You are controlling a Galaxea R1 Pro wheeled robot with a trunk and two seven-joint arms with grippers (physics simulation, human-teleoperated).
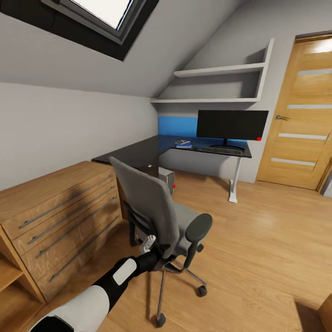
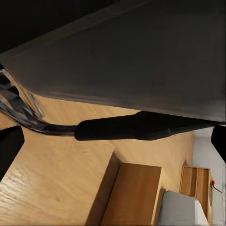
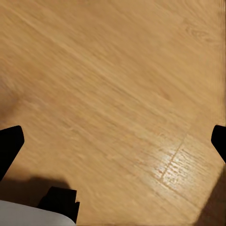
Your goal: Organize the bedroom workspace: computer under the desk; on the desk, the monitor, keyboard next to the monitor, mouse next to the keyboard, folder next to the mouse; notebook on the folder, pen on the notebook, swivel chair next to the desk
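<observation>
Swivel chair (image 1: 159, 216) stands on the wood floor (image 1: 258, 240) at centre of head view, back turned toward the cam, seat facing the desk (image 1: 138, 152) up at 12 o'clock. Left gripper (image 1: 154, 251) is at the chair's back edge, low, about 6 o'clock of the backrest; left arm comes in from 7 o'clock. In left wrist view the grey seat underside (image 2: 141, 61) and black armrest (image 2: 136, 126) sit right in front of the cam, fingertips (image 2: 10, 146) wide apart at frame edges, a black part of the chair seen between them. Contact w/ chair in head view: can't tell, fingers hidden by the backrest.

Right gripper (image 3: 113, 141) points at bare floor, tips spread, holding nothing.

On desk: monitor (image 1: 232, 124) at 1 o'clock from chair, keyboard (image 1: 222, 150) just in front of it. Folder (image 1: 183, 145) lies w/ sth pale on top – too small to tell notebook or pen apart. Mouse not made out. Computer (image 1: 167, 177) under desk, partly hidden by chair back. Dresser (image 1: 60, 212) at 9 o'clock, door (image 1: 299, 115) at 2 o'clock.
</observation>
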